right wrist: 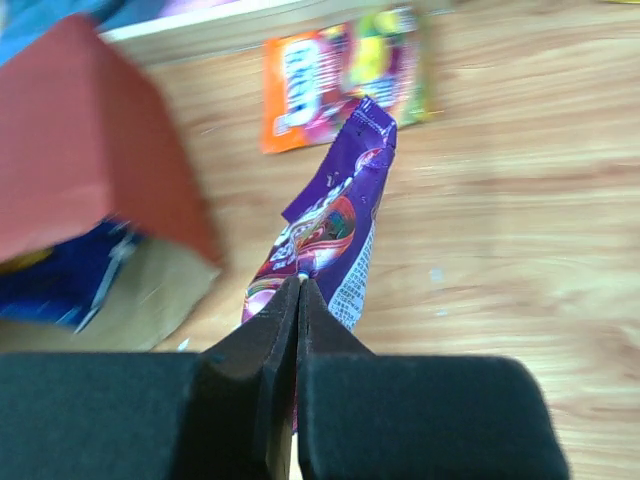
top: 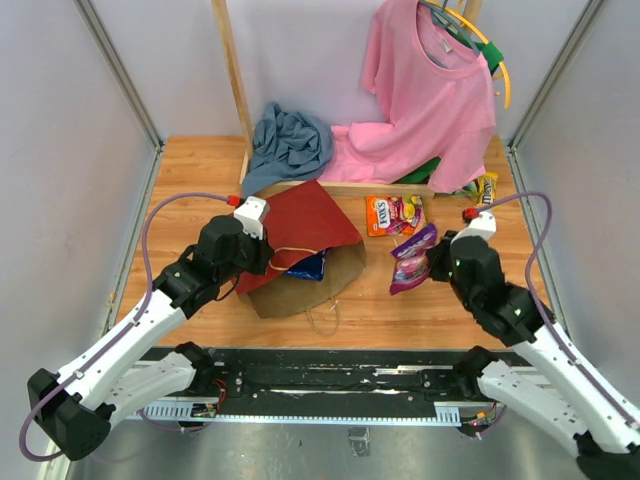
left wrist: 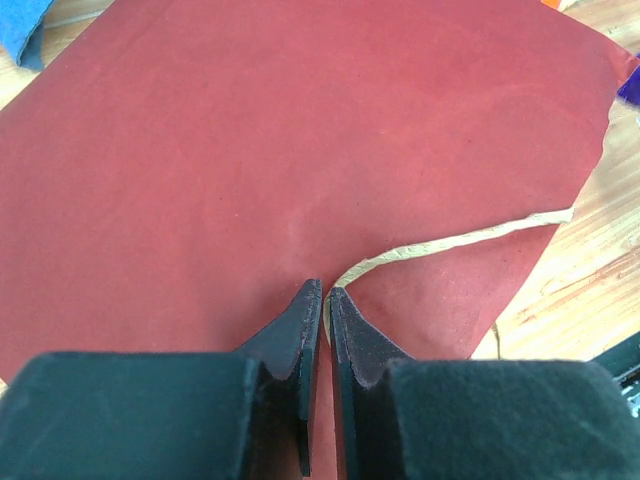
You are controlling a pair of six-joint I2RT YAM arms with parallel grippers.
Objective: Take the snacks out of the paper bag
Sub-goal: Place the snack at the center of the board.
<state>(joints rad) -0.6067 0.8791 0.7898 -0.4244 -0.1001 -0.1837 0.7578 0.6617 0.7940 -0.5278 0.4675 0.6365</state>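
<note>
Since the left claw (left wrist: pixel 323 290) is clamped on its cord handle, probably to steady it, the paper bag (top: pixel 305 225) lies mid-way across the bench (top: pixel 200 180), mouth toward 5 o'clock, with a blue chip bag (top: pixel 308 266) inside. The right claw (right wrist: pixel 299 285) grips the purple packet (right wrist: pixel 335 225) at the bag's 3 o'clock, outside it.

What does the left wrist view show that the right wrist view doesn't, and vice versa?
Only left wrist: the left claw pinching the paper bag by its handle. Only right wrist: the right claw shut on the purple packet, and a blue packet inside the bag's mouth. Both: the bag's red side and the wooden table.
</note>
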